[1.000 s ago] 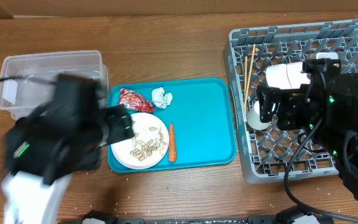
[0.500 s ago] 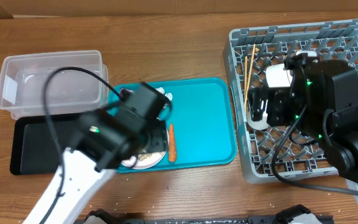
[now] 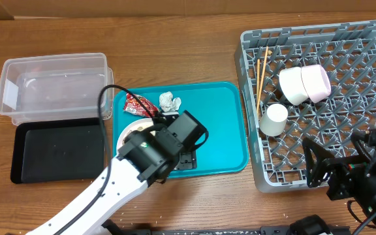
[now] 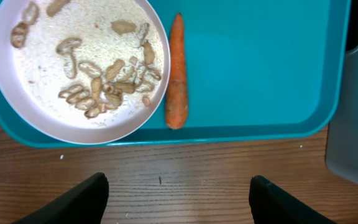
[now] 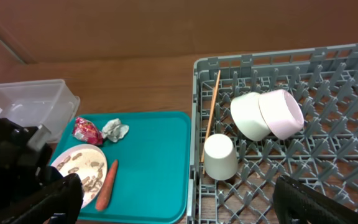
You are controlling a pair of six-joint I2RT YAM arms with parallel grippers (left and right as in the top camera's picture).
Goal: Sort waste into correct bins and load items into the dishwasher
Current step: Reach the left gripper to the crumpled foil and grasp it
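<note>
You are in the waste-sorting step: one white and one pink round bowl (image 3: 305,83), the small white cup (image 3: 274,120) and the thin wooden chopsticks (image 3: 262,75) already sit in the large grey pegged dish rack (image 3: 250,98). Your left end effector (image 4: 176,202) hangs spread and empty above the near edge of the teal serving tray (image 4: 260,62). The small orange carrot (image 4: 176,71) lies there lengthwise against the rim of the white round plate (image 4: 42,118), which holds tan peanut shells (image 4: 104,87). The carrot looks like the likeliest pick (the plate must be emptied first anyway). Advance, descend, and close across its slim body without nudging the plate. The right end effector (image 5: 182,199) is wide open, holding nothing, by the rack's front.
</note>
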